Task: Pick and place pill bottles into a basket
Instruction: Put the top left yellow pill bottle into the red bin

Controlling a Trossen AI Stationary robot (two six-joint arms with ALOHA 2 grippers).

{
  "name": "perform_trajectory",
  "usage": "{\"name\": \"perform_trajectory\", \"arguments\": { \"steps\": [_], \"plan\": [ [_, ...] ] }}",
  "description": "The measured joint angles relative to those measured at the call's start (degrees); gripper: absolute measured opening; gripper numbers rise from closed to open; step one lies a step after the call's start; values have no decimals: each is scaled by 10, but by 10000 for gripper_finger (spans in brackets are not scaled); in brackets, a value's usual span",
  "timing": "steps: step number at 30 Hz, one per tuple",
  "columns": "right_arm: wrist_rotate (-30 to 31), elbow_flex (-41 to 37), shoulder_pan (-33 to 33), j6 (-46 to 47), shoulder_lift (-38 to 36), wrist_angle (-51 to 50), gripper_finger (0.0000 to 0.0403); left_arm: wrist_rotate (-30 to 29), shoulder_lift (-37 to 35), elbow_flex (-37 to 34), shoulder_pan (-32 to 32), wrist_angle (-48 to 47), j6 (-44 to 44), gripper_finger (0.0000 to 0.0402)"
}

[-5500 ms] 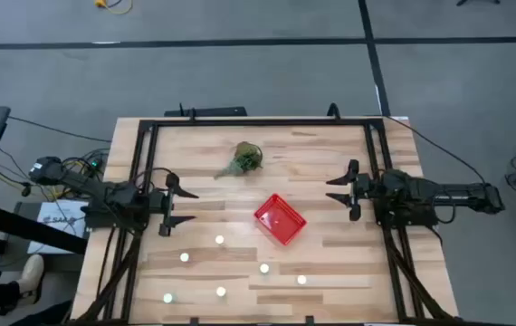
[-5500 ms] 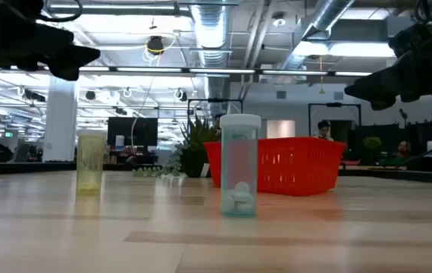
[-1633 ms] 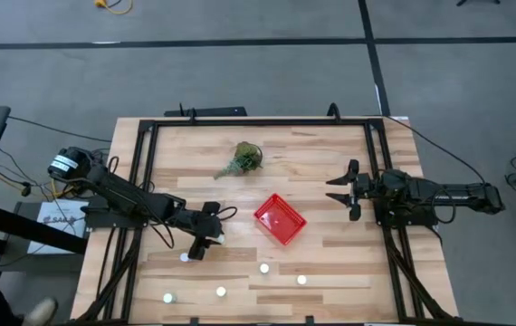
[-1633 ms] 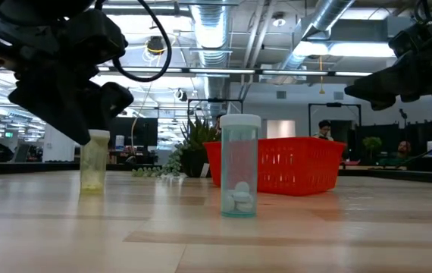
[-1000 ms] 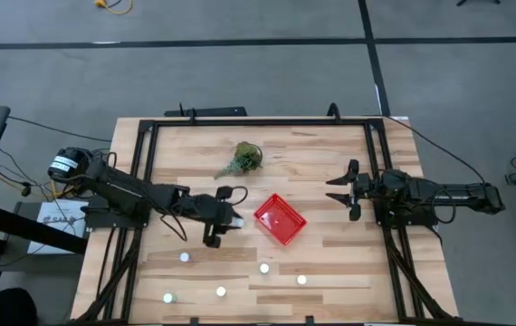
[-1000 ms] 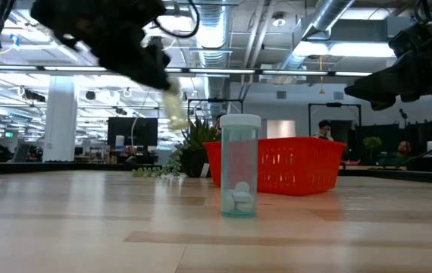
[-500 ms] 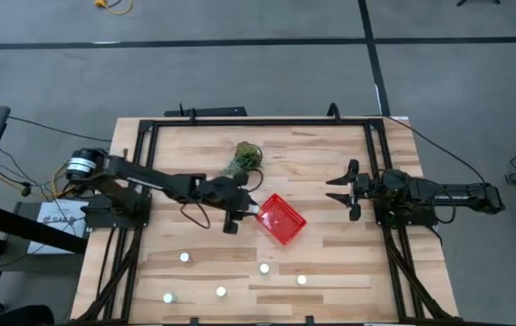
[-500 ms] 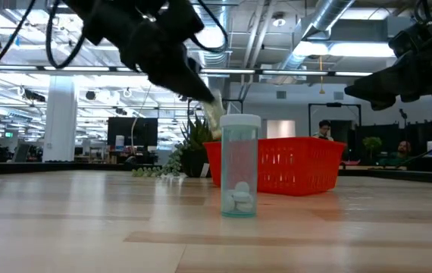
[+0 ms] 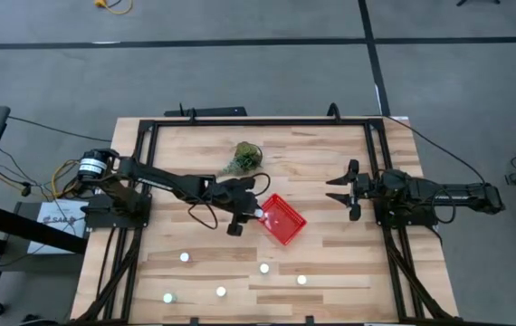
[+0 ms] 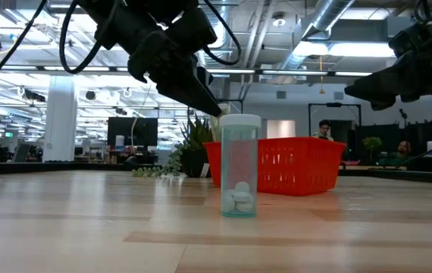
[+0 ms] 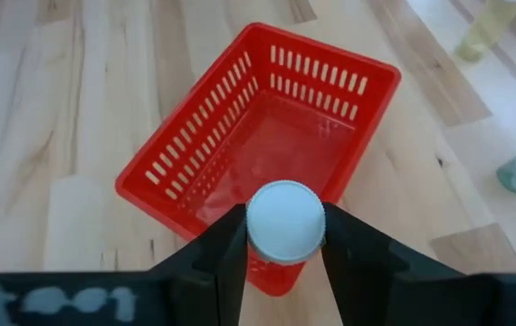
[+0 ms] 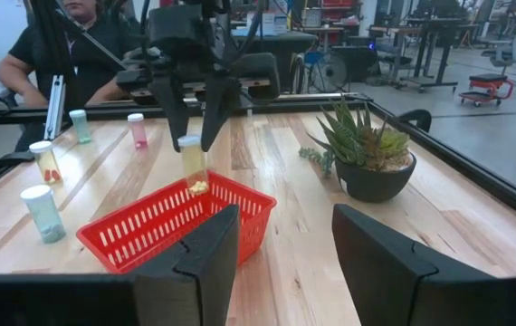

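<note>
My left gripper [image 9: 256, 211] is shut on a pill bottle with a white cap [image 11: 284, 222], over the left rim of the red basket [image 9: 282, 220]. The right wrist view shows this yellowish bottle [image 12: 192, 165] just above the basket's rim [image 12: 163, 213]. Several more pill bottles stand on the table's near half, among them a first [image 9: 185, 257], a second [image 9: 264, 268] and a third [image 9: 301, 280]. My right gripper [image 9: 338, 190] waits open at the table's right side. My left gripper pinches the bottle's upper end, at the white cap [image 11: 284, 222], between its two fingers [image 11: 231, 244]. The fingers come in at a slant from the left, pointing about halfway between down and level. The bottle hangs below them roughly upright, lifted clear of the table, its bottom [image 12: 195, 186] just over the basket's rim.
A green leafy plant [image 9: 244, 158] stands on the far side of the basket. A black frame [image 9: 258, 122] runs around the table top. A clear bottle [image 10: 239, 167] stands close before the low camera. A person [image 12: 77, 36] sits beyond the table's left side.
My left gripper has carried the bottle from the table's near left toward the right and far side, up to the basket's left rim. The bottle stays lifted clear, in the shut fingers. My right arm has kept still.
</note>
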Motion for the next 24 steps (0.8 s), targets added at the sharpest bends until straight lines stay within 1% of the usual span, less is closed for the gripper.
{"name": "perform_trajectory", "arguments": {
  "steps": [6, 8, 10, 12, 24],
  "plan": [
    [0, 0, 0, 0, 0, 0, 173, 0, 9, 2, 6, 11, 9, 117],
    [0, 0, 0, 0, 0, 0, 173, 0, 12, 6, 8, -1, 9, 117],
    [0, 0, 0, 0, 0, 0, 173, -2, 29, 25, 10, 2, 13, 117],
    [0, 0, 0, 0, 0, 0, 173, -1, 36, 40, 13, -37, 14, 117],
    [0, 0, 0, 0, 12, 0, 173, 3, 125, 159, 18, -137, 32, 117]
  ]
}}
